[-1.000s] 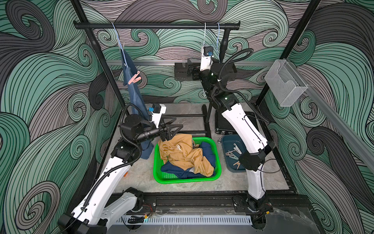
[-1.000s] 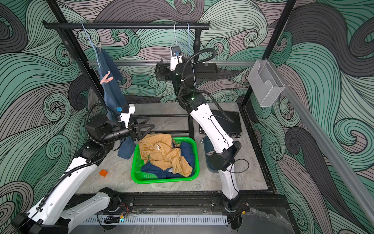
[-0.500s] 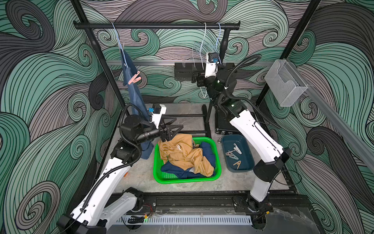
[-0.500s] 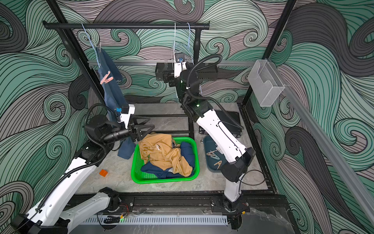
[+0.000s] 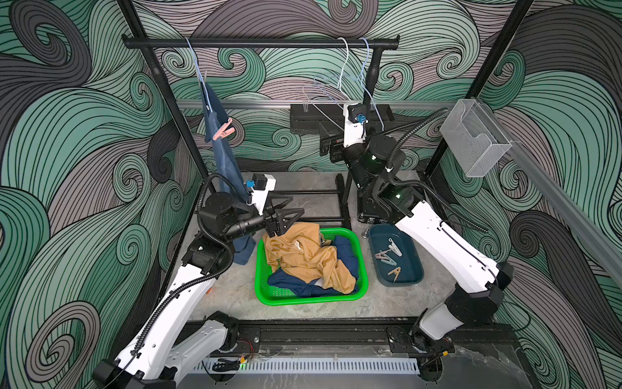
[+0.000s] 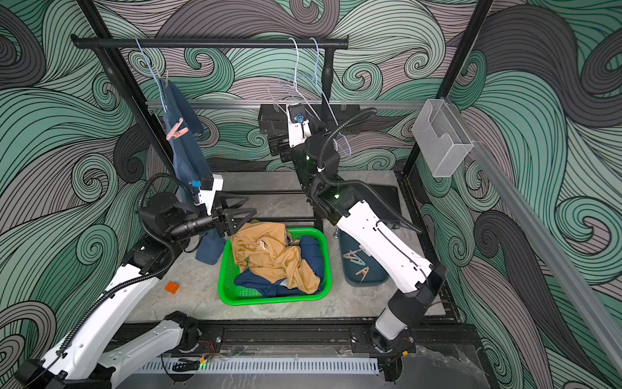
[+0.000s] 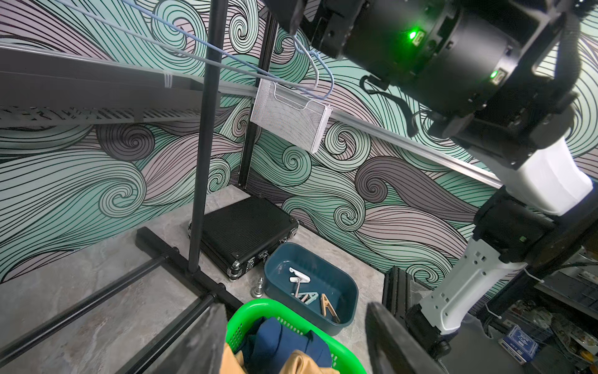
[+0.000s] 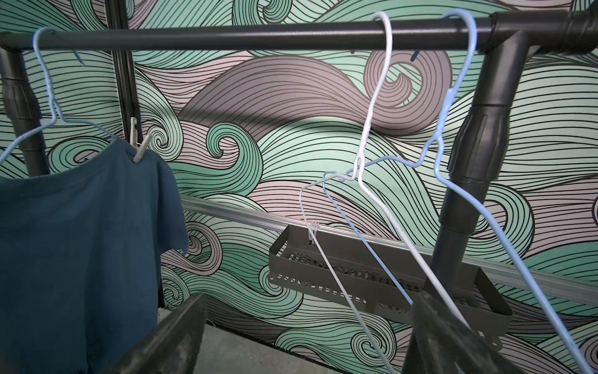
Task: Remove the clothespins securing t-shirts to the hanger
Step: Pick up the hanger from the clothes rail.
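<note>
A blue t-shirt (image 5: 220,148) hangs on a wire hanger at the rail's left end. A pink clothespin (image 5: 222,129) pins one shoulder and a pale clothespin (image 8: 139,150) the other. Two bare hangers (image 5: 353,67) hang at the rail's right end. My right gripper (image 8: 307,349) is raised below them, open, with a white hanger wire crossing between its fingers (image 8: 171,336); nothing is gripped. My left gripper (image 5: 286,215) stands open and empty over the left rim of the green basket (image 5: 361,266). A mustard t-shirt (image 5: 303,256) and a navy t-shirt (image 5: 346,251) lie in the basket.
A teal tray (image 5: 412,279) right of the basket holds several loose clothespins (image 5: 387,256). A black case (image 7: 246,233) lies behind it by the rack's right post (image 5: 373,74). A mesh bin (image 5: 471,134) hangs on the right wall. A small orange block (image 6: 171,287) lies front left.
My right arm has swung its elbow out to the right and its wrist has sunk a little below the bare hangers, which now sway. The left arm has not moved.
</note>
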Motion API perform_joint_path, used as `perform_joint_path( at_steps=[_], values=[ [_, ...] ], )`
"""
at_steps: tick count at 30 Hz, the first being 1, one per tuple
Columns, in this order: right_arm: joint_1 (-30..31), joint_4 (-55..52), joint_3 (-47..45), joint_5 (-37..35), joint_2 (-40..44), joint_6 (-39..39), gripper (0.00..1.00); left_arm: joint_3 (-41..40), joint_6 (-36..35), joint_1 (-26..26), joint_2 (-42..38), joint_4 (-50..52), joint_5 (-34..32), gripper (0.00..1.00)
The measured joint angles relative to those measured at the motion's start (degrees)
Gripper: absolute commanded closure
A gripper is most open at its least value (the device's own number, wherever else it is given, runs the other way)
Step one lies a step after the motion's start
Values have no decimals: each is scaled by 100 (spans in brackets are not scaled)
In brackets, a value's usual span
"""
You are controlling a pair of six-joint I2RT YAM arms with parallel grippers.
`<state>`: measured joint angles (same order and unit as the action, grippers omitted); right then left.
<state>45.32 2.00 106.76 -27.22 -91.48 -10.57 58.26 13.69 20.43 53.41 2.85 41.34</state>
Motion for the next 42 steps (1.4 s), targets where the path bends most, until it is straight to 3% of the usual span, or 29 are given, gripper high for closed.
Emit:
perform_joint_path(
  at_steps=[13,21,30,33,36,42],
  values=[
    [533,-74,-627,28,975,-138,1,0,0,389,-577,785,-782,31],
    [1014,-566,-1091,68,1480,-304,1,28,-52,573,-1438,1838,-2083,31],
    [1270,-1622,-2041,72,2052,-57,1,254,-79,599,-1965,3101,-4076,30],
    [1268,-2090,-2208,116,2081,164,1,584,-90,599,-1947,3493,-4717,22],
    [1263,-2426,-2487,240,2081,404,1,1010,-133,599,-1939,3799,-5396,3],
    [1180,-2771,-3036,708,2024,1032,1,1930,-531,599,-1825,4138,-6544,1]
  ],
)
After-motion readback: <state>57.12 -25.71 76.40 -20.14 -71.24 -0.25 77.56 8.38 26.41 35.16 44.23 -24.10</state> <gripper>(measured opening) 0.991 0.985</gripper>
